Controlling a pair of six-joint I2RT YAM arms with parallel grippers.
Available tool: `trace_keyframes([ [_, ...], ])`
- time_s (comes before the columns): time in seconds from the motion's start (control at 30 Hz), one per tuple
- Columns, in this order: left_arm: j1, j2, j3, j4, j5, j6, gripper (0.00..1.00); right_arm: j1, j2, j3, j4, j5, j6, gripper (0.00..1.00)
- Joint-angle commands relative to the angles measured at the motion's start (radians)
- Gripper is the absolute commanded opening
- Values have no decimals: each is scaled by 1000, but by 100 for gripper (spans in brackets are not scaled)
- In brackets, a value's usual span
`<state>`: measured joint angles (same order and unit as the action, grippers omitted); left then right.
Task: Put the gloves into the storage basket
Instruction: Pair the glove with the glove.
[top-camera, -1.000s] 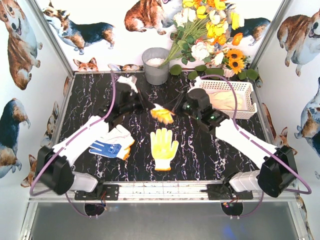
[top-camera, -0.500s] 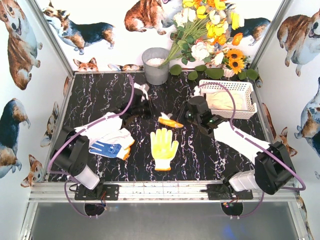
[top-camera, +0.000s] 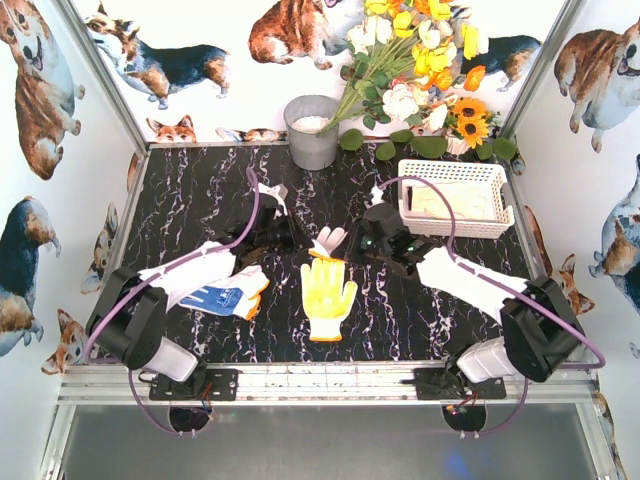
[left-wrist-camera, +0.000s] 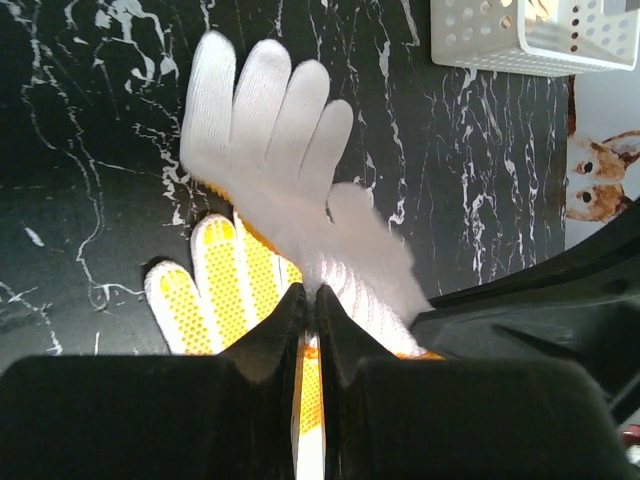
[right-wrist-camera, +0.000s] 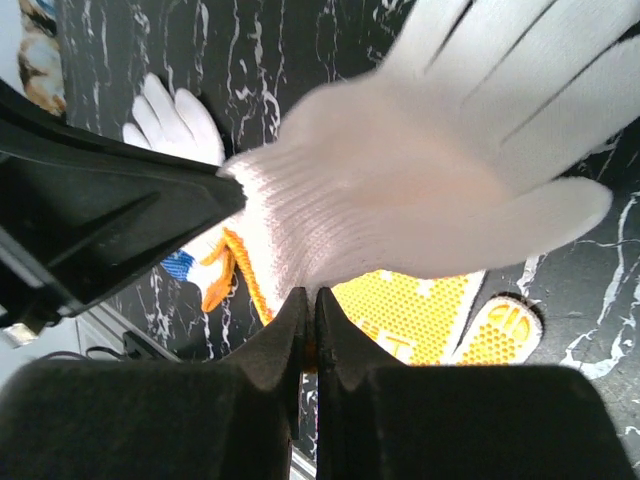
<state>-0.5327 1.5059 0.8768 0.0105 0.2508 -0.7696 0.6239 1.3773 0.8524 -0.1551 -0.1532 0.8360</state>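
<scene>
Both grippers are shut on the cuff end of one white knit glove (top-camera: 327, 240), held just above the table's middle. The left gripper (top-camera: 306, 240) grips it from the left and the right gripper (top-camera: 346, 244) from the right. The left wrist view shows the glove (left-wrist-camera: 270, 130) fanning away from the shut left gripper (left-wrist-camera: 308, 300). The right wrist view shows it (right-wrist-camera: 430, 190) over the shut right gripper (right-wrist-camera: 308, 300). A yellow-palmed glove (top-camera: 328, 293) lies flat just below it. A blue-palmed glove (top-camera: 220, 297) and white gloves (top-camera: 200, 265) lie at the left. The white storage basket (top-camera: 497, 205) stands at the back right with a beige glove (top-camera: 450, 200) inside.
A grey metal bucket (top-camera: 312, 130) stands at the back centre, with a bunch of flowers (top-camera: 420, 70) to its right. The enclosure walls close the table on three sides. The basket's corner (left-wrist-camera: 520, 40) shows at the top right of the left wrist view.
Both grippers have come lower over the yellow-palmed glove. The held glove has turned from its yellow-orange side to its white back.
</scene>
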Motion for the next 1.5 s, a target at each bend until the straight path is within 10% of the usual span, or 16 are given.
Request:
trace_keyframes([
  [0.0,11,-46,-28,-25,-117,15,0,40,39,38,19,-11,-20,0],
  [1.47,-52,-399,-303,-108,-77,-142,0,109,-58,68,-66,56,-100,0],
])
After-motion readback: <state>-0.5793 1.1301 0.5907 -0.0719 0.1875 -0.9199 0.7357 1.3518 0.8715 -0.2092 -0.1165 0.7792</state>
